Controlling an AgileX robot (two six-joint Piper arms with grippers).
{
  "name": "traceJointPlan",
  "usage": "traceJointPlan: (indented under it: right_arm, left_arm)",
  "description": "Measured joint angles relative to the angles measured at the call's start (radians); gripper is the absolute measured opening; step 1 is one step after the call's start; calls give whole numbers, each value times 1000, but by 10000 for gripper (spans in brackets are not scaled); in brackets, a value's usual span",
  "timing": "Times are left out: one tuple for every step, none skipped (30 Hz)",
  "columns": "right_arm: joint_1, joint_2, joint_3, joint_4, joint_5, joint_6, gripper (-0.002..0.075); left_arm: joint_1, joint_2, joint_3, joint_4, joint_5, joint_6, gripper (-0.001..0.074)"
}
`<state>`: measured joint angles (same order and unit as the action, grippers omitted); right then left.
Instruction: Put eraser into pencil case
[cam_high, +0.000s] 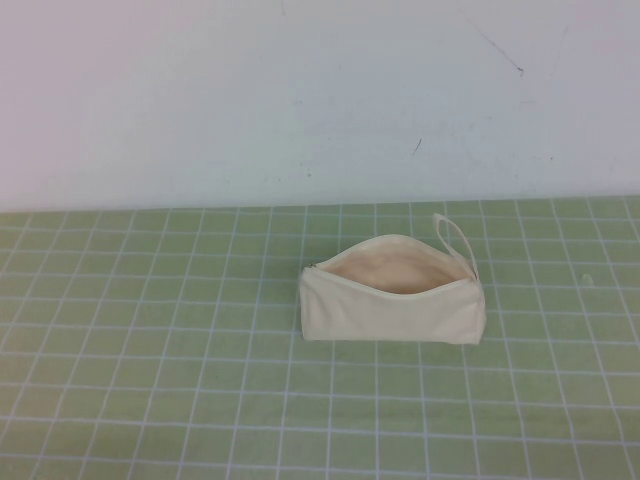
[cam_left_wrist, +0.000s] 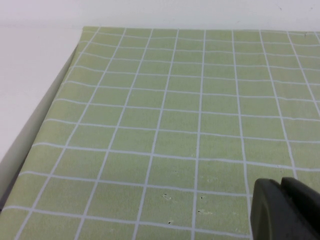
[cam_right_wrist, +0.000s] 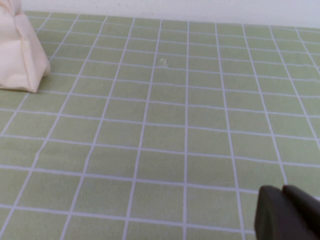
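Your cream-white fabric pencil case (cam_high: 392, 303) sits unzipped on the green grid mat (cam_high: 150, 380); left gripper (cam_left_wrist: 286, 210) and right gripper (cam_right_wrist: 287, 214) hover clenched over bare mat.

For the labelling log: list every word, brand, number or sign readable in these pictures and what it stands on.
None can be read.
Pencil case: plain cream fabric, open, no print or label visible.
Green grid mat: white lines only, no numbers.
Wall: only a few dark scuffs, no writing.
Left gripper and right gripper: dark parts at their wrist views' edges, unmarked.
The eraser is not in view.
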<state>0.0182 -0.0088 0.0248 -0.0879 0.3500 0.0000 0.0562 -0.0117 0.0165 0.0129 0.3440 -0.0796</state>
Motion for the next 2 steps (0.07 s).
traceJointPlan:
  right_arm:
    - [0,0,0,0,0,0,-1]
    - [0,0,0,0,0,0,-1]
  left_arm:
    - [0,0,0,0,0,0,-1]
    - [0,0,0,0,0,0,-1]
